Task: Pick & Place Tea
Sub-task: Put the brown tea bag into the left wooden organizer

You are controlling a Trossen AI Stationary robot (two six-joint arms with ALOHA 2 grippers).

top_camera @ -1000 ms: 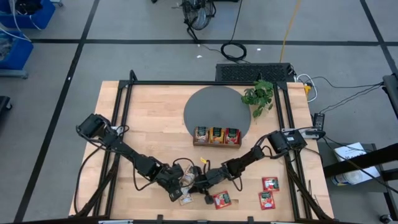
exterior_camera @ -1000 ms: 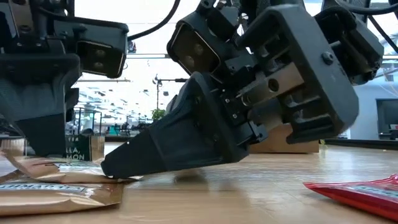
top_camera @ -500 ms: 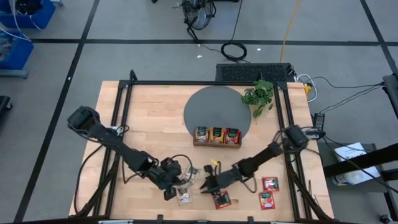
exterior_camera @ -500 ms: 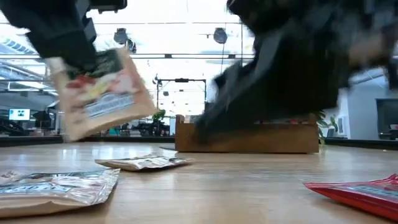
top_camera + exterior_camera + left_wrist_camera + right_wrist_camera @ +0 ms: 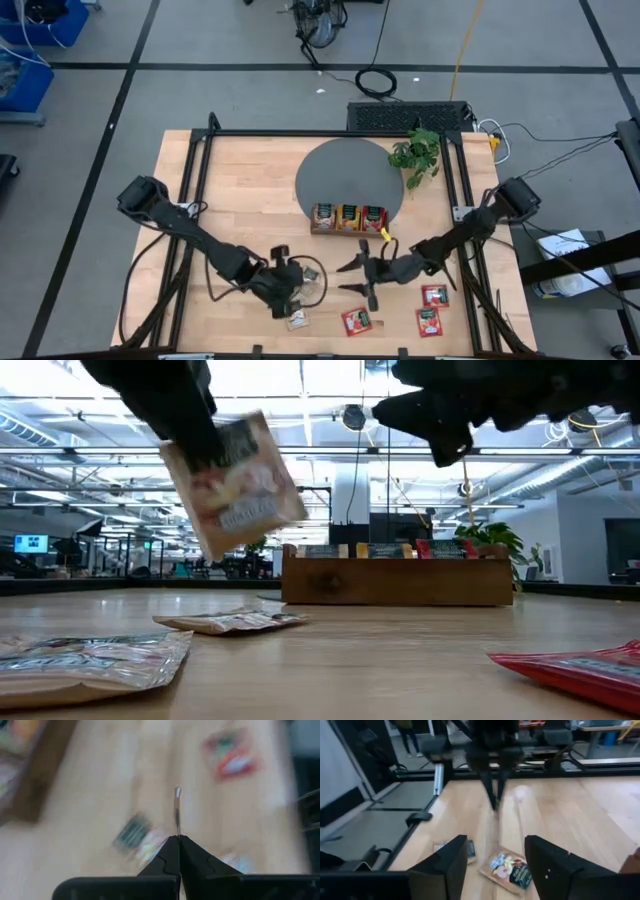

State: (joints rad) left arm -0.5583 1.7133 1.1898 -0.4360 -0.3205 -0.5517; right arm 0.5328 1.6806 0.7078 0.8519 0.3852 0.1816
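My left gripper [image 5: 300,277] is shut on a beige-green tea sachet [image 5: 240,485] and holds it above the table near the front middle. My right gripper [image 5: 353,278] stands open just to its right, raised, with nothing between its fingers [image 5: 445,865]. Two more beige sachets [image 5: 95,660] [image 5: 232,622] lie flat on the wood. Red sachets [image 5: 357,320] [image 5: 428,321] [image 5: 435,295] lie toward the front right. The wooden tray [image 5: 348,218] stands on a grey round mat [image 5: 340,165] with sachets standing in its slots. My left gripper pinches the sachet between its two fingers at one upper edge [image 5: 177,831], near a corner [image 5: 190,448]. The fingers come slanting down from above. The sachet hangs tilted below them, clear of the table; the left wrist view shows it edge-on.
A potted plant [image 5: 418,155] stands at the mat's far right. A black frame [image 5: 200,180] runs along the table's left, right and far sides. Bare wood lies between the tray and the grippers.
My left gripper has risen with the beige-green sachet, lifting it clear of the table, and has rolled, so the sachet now hangs tilted. My right gripper has opened, risen from the table and drawn back toward the table's right edge.
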